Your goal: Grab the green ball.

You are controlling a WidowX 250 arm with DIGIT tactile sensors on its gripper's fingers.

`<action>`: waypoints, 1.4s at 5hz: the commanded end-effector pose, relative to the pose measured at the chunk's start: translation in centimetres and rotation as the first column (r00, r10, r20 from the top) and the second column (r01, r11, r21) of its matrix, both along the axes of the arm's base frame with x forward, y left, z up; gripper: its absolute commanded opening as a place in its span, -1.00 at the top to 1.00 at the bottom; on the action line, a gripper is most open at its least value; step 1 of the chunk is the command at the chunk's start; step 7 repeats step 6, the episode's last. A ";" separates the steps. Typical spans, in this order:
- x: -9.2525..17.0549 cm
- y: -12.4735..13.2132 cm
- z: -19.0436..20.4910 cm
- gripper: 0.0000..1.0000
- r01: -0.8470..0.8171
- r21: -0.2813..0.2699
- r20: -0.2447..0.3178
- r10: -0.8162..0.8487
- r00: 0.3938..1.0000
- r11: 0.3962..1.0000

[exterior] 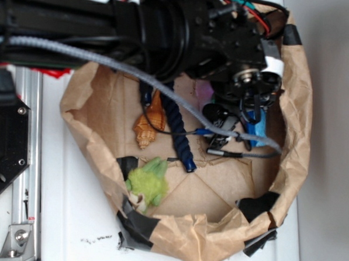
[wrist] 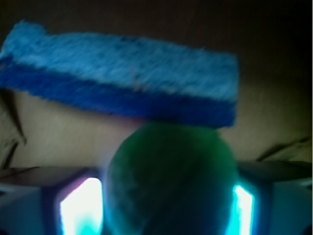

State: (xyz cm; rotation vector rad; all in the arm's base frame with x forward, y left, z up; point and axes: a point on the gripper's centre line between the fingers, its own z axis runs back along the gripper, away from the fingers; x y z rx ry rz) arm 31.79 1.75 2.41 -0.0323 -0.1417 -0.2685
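Observation:
In the wrist view the green ball (wrist: 171, 181) fills the space between my two fingers, dark and blurred from being so close. Its sides meet the lit pads (wrist: 80, 208) on the left and right, so my gripper (wrist: 168, 198) is shut on the green ball. Just beyond it a blue sponge (wrist: 122, 78) lies across the cardboard floor. From outside, my gripper (exterior: 227, 130) is lowered into the right part of the brown paper bin (exterior: 290, 154), and the arm hides the ball.
Inside the bin lie a fuzzy lime-green plush toy (exterior: 147, 182), an orange-brown shell-shaped toy (exterior: 150, 123) and a dark blue rope (exterior: 177, 128). A sliver of the blue sponge (exterior: 258, 120) shows beside the wrist. A metal rail (exterior: 26, 175) runs along the left.

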 end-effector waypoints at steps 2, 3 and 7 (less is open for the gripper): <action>-1.8 -0.6 10.0 1.00 0.005 -0.198 0.018 -0.001 1.000 0.980; -3.9 -1.8 14.7 1.00 0.004 -0.132 0.076 0.006 0.997 0.991; -5.1 -2.9 16.9 1.00 -0.161 -0.068 0.055 0.165 0.985 0.985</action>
